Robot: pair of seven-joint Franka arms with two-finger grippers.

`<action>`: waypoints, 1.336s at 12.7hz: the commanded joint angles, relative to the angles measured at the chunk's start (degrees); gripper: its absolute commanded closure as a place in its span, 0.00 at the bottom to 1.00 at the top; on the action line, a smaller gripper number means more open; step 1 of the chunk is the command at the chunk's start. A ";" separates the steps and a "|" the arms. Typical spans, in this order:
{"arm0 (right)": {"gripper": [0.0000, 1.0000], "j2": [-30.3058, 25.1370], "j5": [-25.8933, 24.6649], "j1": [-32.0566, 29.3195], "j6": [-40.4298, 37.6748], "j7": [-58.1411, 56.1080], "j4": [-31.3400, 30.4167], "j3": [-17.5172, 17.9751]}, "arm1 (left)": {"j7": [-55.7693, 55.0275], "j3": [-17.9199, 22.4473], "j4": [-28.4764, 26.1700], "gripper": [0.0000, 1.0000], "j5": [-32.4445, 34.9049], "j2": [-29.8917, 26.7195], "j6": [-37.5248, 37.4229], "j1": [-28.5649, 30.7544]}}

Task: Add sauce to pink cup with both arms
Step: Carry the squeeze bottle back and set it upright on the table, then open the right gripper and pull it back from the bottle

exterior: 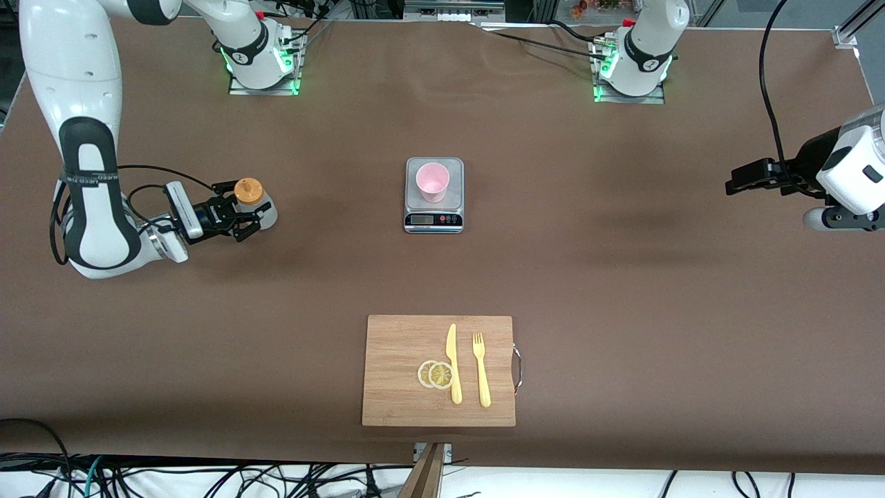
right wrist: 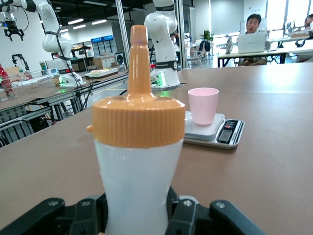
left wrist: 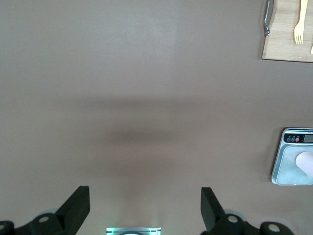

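The squeeze bottle (exterior: 253, 203) is whitish with an orange nozzle cap and is held upright above the right arm's end of the table. My right gripper (exterior: 243, 220) is shut on its lower body. In the right wrist view the bottle (right wrist: 138, 161) fills the middle, with the gripper (right wrist: 139, 218) clasping it on both sides. The pink cup (exterior: 433, 181) stands upright on a small scale (exterior: 433, 220) at the table's middle. It also shows in the right wrist view (right wrist: 203, 104) and partly in the left wrist view (left wrist: 306, 164). My left gripper (exterior: 734, 184) is open and empty above the left arm's end of the table, and its jaws stand wide apart in the left wrist view (left wrist: 145, 210).
A wooden cutting board (exterior: 401, 394) lies nearer to the front camera than the scale. It carries a yellow knife (exterior: 453, 363), a yellow fork (exterior: 481, 370) and two lemon slices (exterior: 435, 374). The board's corner shows in the left wrist view (left wrist: 286, 39).
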 commanded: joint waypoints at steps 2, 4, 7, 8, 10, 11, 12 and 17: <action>0.72 5.46 1.48 -3.51 -2.75 -5.29 4.30 0.85 | 1.33 0.03 0.40 0.00 0.36 0.06 -0.01 0.14; 0.71 7.58 1.75 -4.31 -3.01 -8.20 5.45 1.03 | 1.33 0.03 0.40 0.00 0.36 0.06 -0.01 0.14; 0.70 9.78 4.46 -5.10 -4.24 -10.32 5.98 1.03 | 1.24 0.03 0.40 0.00 0.36 0.06 -0.01 0.14; 0.47 10.31 4.82 -5.10 -4.68 -10.40 6.33 1.03 | 1.15 0.03 0.40 0.00 0.36 0.06 -0.01 0.14; 0.00 10.14 4.48 -5.28 -4.68 -10.32 7.91 0.94 | 1.24 0.03 0.40 0.00 0.36 0.06 -0.01 0.14; 0.00 10.14 4.30 -5.45 -4.51 -10.23 8.09 0.76 | 1.33 0.03 0.40 0.00 0.36 0.06 -0.01 0.14; 0.00 10.14 3.69 -5.63 -4.33 -10.23 8.09 0.50 | 1.24 0.03 0.40 0.00 0.36 0.06 -0.01 0.14; 0.00 9.52 -0.80 -10.54 -4.59 -10.14 9.14 -0.99 | 1.06 0.03 1.19 0.00 0.27 0.50 -0.01 0.14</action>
